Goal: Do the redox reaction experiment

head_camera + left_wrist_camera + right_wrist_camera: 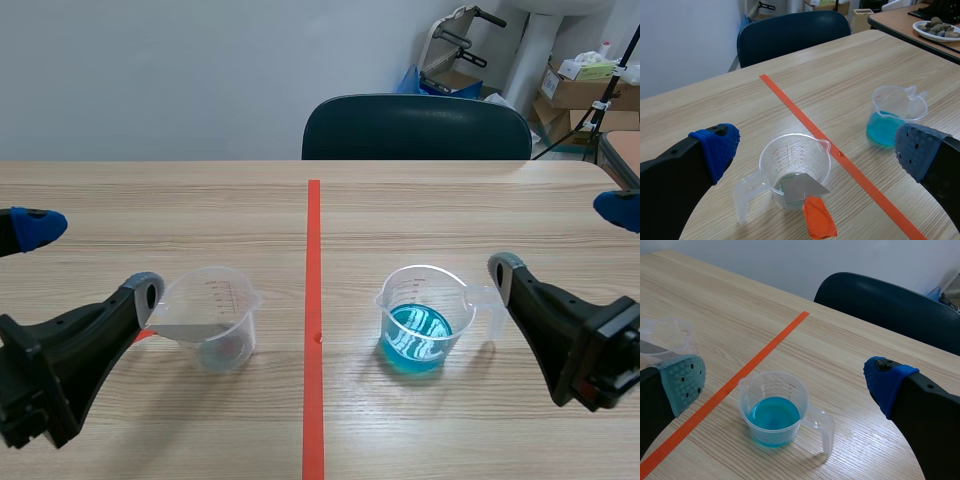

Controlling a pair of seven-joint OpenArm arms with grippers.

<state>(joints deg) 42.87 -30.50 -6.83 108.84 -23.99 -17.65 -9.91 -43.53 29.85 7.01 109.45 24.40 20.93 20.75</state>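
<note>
Two cups are seen on the table (200, 200), one on each side of the orange-red line (313, 230) that runs up the middle of the scene view. The clear cup (212, 315) is placed at the lower left of centre. A grey strip (195, 330) is leaned inside it, with its orange-red end pushed out over the rim toward the left gripper (90, 258). That gripper's fingers are spread wide and nothing is held. In the left wrist view the clear cup is found between and just ahead of them, apart from both pads. The blue cup (425, 315), part filled with blue liquid, is set at the lower right of centre, its handle turned toward the right gripper (562, 240). This gripper is also spread wide and holds nothing. In its wrist view the blue cup lies between the fingers, touched by neither. A dark chair (415, 125) is seen at the table's far edge, top centre.
</note>
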